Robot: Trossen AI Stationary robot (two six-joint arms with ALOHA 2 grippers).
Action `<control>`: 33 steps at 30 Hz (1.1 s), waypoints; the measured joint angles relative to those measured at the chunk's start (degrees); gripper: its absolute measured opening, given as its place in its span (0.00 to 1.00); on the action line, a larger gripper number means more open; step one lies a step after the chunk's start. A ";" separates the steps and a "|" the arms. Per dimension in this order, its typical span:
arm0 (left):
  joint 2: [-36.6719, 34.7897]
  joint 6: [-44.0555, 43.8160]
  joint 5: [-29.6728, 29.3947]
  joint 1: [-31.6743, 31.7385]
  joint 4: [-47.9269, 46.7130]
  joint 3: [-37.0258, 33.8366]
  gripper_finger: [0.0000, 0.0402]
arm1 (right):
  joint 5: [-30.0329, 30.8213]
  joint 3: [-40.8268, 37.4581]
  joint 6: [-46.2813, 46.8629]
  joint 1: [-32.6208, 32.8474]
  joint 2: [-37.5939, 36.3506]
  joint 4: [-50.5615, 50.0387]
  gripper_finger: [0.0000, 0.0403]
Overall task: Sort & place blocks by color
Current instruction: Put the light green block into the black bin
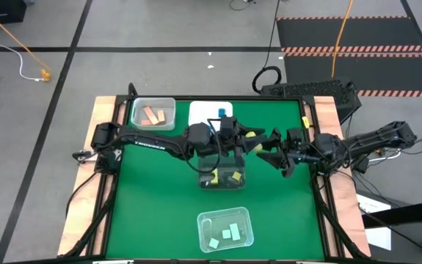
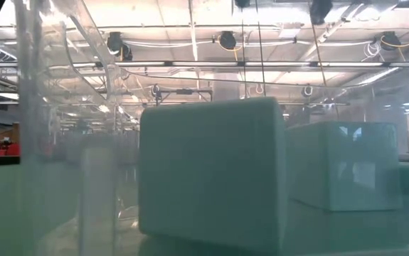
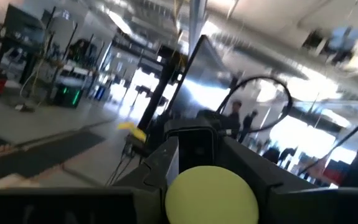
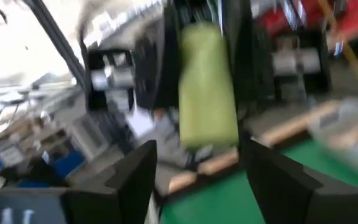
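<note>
Nearest the front table edge, a clear plastic tray (image 1: 224, 228) holds three mint-green blocks (image 1: 227, 235), seen close in the low view (image 2: 211, 174). At mid-table, the left gripper (image 1: 249, 136) pinches a yellow-green rounded block (image 3: 211, 195) above a second clear tray (image 1: 223, 176) holding yellow blocks (image 1: 235, 176), and the right gripper (image 1: 263, 144), fingers (image 4: 135, 171) spread, faces it just beside that block (image 4: 207, 87). Farthest back, a clear tray (image 1: 153, 114) holds salmon bar blocks (image 1: 153, 115) beside a white tray (image 1: 209, 114) with a blue block (image 1: 222, 111).
</note>
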 joint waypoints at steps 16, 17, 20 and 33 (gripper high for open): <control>-4.22 -8.99 -4.53 -4.92 -49.14 -0.02 0.28 | -14.66 -0.23 13.25 0.02 -8.47 -29.64 0.56; -4.22 -9.00 -6.06 -5.61 -51.27 -0.02 0.28 | -14.62 -0.43 13.20 0.02 -8.47 -29.61 0.56; -4.24 -8.22 -9.90 -7.38 -55.48 -0.02 0.28 | -14.59 -1.19 13.10 0.02 -8.44 -29.66 0.56; -1.17 -2.14 -18.67 -11.00 -55.24 -0.11 0.28 | -14.27 -3.41 13.16 0.02 -8.36 -29.01 0.56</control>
